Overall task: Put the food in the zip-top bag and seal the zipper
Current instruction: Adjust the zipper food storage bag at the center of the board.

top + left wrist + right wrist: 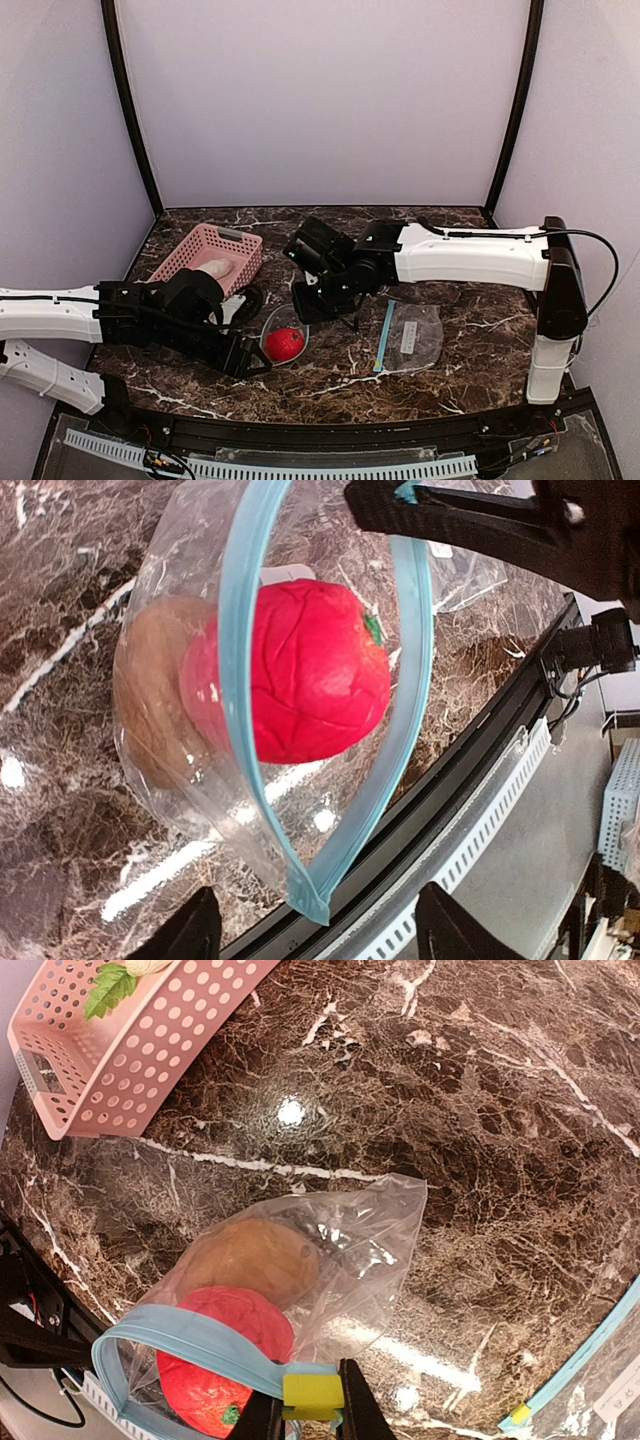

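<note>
The zip-top bag [170,670] lies on the table with its blue zipper mouth gaping. The red-pink ball [300,670] and the brown bun [150,710] are inside it; both also show in the right wrist view, ball [220,1360] and bun [250,1260]. My right gripper [312,1410] is shut on the bag's rim at the yellow slider [312,1392]. My left gripper [320,920] is open, its fingers either side of the mouth's near corner without touching it. The whitish piece [214,268] and the green sprig [108,988] lie in the pink basket.
The pink basket [190,250] stands at the back left. A second, flat zip-top bag [412,335] lies to the right of the arms' grippers. The table's near edge with its black rail [480,770] is close to the left gripper.
</note>
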Motion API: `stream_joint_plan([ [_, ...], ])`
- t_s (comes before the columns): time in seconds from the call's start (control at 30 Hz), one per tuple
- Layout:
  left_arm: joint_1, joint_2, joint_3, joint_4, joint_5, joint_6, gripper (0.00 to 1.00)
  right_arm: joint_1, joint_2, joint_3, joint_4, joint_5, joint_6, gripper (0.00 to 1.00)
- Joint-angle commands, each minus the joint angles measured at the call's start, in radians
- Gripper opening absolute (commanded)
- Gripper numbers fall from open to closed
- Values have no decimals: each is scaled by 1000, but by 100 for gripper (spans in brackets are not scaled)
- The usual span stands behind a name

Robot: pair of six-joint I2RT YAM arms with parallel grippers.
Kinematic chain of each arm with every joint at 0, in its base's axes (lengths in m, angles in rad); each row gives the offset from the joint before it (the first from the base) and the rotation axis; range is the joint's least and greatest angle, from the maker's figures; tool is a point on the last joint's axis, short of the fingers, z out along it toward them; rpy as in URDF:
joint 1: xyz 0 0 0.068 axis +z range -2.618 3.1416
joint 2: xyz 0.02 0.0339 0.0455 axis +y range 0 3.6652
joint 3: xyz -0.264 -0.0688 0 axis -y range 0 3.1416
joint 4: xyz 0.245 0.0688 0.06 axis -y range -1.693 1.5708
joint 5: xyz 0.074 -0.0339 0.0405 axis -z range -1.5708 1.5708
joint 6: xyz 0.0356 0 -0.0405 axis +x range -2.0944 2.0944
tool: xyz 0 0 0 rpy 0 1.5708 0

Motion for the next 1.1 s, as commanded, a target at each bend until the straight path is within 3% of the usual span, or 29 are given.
stream_joint_plan([
  [0.0, -9, 18, -17, -9, 22, -1, 62, -8, -22, 12, -8, 16, 0, 0],
  [0.33, -29, 59, 2, -53, -8, 14, 61, -10, -21, 11, -7, 17, 0, 0],
  [0.53, -38, 76, 27, -77, -38, 33, 44, -10, -22, 9, -8, 17, 0, 0],
  [0.77, -39, 86, 36, -74, -53, 29, 33, -12, -21, 2, -7, 17, 1, 0],
  [1.07, -39, 75, 52, -57, -51, 48, 8, -16, -26, -10, -9, 14, 4, 0],
])
